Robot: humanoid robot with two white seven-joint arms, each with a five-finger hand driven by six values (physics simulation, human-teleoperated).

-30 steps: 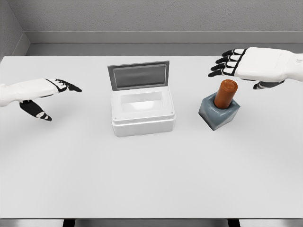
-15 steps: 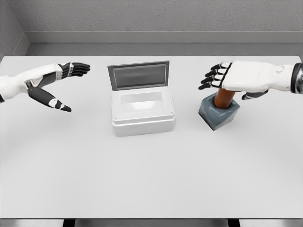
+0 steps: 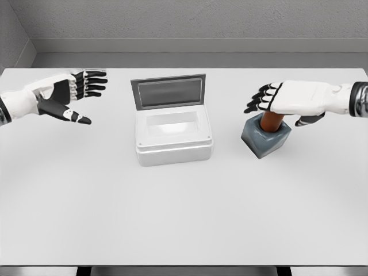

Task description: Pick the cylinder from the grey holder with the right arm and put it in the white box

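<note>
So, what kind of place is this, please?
Probably a simulated test bench, not a real room: a bare white table against plain grey walls, holding only a white box and a grey holder with a cylinder.

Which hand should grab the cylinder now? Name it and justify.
Right. The right hand hovers directly over the cylinder in the grey holder; the left hand is to the left of the white box.

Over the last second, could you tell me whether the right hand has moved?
Yes. The right hand has come down and shifted left, judged against the grey holder; it now covers the top of the cylinder, fingers spread.
</note>
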